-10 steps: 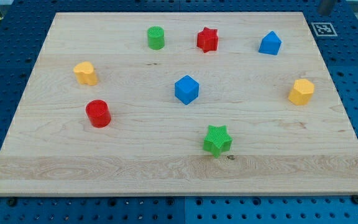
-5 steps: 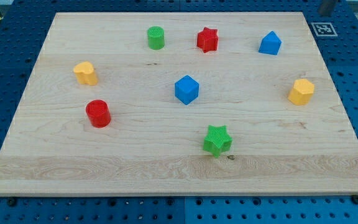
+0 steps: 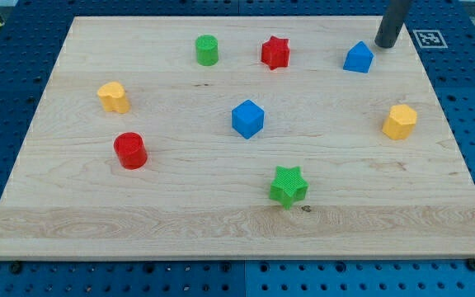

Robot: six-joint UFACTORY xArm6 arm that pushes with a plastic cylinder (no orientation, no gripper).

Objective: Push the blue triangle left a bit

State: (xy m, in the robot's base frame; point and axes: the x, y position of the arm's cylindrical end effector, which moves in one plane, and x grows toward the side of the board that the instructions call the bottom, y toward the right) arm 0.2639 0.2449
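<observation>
The blue triangle [image 3: 359, 58] sits on the wooden board [image 3: 180, 223] near the view's top right. My tip [image 3: 385, 44] stands just to the right of it and slightly higher in the view, a small gap away, not touching. The dark rod rises from there out of the view's top edge.
A red star [image 3: 275, 52] and a green cylinder [image 3: 207, 49] lie to the left of the blue triangle. A blue cube [image 3: 247, 118] is mid-board. A yellow block [image 3: 400, 121] is at right, another yellow block [image 3: 114, 96] at left, a red cylinder [image 3: 129, 150] lower left, a green star [image 3: 288, 184] at bottom.
The rod has moved level from the view's top right corner towards the board and now stands just right of the blue triangle. No block has moved.
</observation>
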